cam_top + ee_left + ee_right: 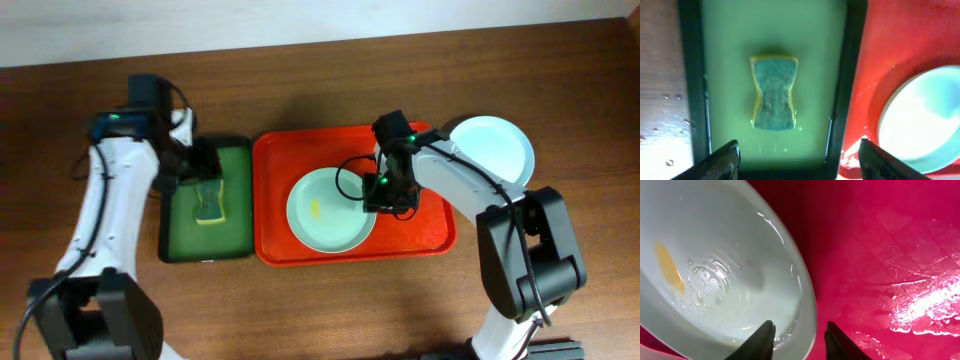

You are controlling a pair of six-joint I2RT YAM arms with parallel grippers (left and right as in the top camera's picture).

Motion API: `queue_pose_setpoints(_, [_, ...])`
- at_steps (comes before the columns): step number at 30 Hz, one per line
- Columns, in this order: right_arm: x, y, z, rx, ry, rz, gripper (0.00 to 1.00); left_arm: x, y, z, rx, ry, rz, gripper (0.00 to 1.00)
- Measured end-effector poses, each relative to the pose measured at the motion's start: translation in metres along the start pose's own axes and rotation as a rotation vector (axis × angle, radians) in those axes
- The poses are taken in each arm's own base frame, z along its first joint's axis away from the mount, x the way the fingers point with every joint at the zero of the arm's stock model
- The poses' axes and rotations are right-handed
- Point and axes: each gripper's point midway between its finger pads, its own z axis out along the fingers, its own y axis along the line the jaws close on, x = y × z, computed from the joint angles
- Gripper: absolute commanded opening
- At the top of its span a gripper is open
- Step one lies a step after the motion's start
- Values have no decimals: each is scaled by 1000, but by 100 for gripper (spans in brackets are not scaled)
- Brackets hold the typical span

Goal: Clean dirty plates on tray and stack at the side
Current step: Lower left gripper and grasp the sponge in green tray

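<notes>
A pale plate (pixel 318 212) with a yellow smear lies on the red-orange tray (pixel 275 160); the right wrist view shows it wet (pixel 715 275). My right gripper (pixel 392 196) (pixel 801 330) is part open astride the plate's right rim, with one finger inside the plate and one over the tray (pixel 875 250). A thin strip of red shows between the rim and the outer finger. A pale mint-blue plate (pixel 492 150) sits on the table right of the tray. My left gripper (pixel 203 165) (pixel 797 157) is wide open and empty above a sponge (pixel 774 94). No third plate is in view.
The yellow-and-green sponge (pixel 210 205) lies in a dark green tray (pixel 238 150) holding pale liquid, just left of the red tray. Its rim (pixel 842 85) touches the red tray's edge (pixel 880 45). Wooden table surrounds both trays.
</notes>
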Motion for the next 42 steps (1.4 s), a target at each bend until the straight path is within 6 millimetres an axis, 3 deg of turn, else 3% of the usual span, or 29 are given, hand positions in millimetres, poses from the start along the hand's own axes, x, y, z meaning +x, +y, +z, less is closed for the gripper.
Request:
queue_pose_setpoints(1, [1,0,0,-2,2,0,25,6,-3,9,-15,13,19,70])
queue_pose_setpoints(2, [0,1,0,-4,-2,-2,25,15,-5,22,-36,37,44,59])
queue_pose_setpoints(4, [-1,1,1,-5,-3,-3,25,20,-3,32,-65,41,76,51])
queue_pose_setpoints(11, [-3,2,1,-10,-11,-6,25,21,8,50,-123,48,93,45])
queue_pose_setpoints(13, [-3,2,1,-10,-12,-5,25,19,11,68,-135,73,94,38])
queue_pose_setpoints(17, [-3,2,1,-10,-12,-5,25,20,23,96,-184,114,95,43])
queue_pose_setpoints(19, [-3,2,1,-10,-12,-5,25,19,27,101,-193,115,90,45])
queue_pose_setpoints(26, [-3,2,1,-10,-12,-5,25,13,34,104,-197,96,72,37])
queue_pose_setpoints(28, [-3,2,1,-10,-12,-5,25,15,35,107,-197,97,72,27])
queue_pose_setpoints(29, [-3,2,1,-10,-12,-5,26,16,36,109,-197,96,72,14])
queue_pose_setpoints(31, [-3,2,1,-10,-12,-5,30,19,33,117,-174,90,76,0])
queue_pose_setpoints(35, [-3,2,1,-11,-12,-5,32,21,29,118,-145,99,80,0])
queue_pose_setpoints(36, [-3,2,1,-11,-13,-6,41,24,28,116,-141,116,77,0])
queue_pose_setpoints(39, [-4,3,1,-13,-18,-7,43,23,23,101,-129,149,75,0])
queue_pose_setpoints(40, [-4,2,1,-13,-19,-9,34,17,20,95,-115,129,75,0])
queue_pose_setpoints(42, [-2,2,7,-15,-21,-14,4,8,12,77,-86,77,77,0])
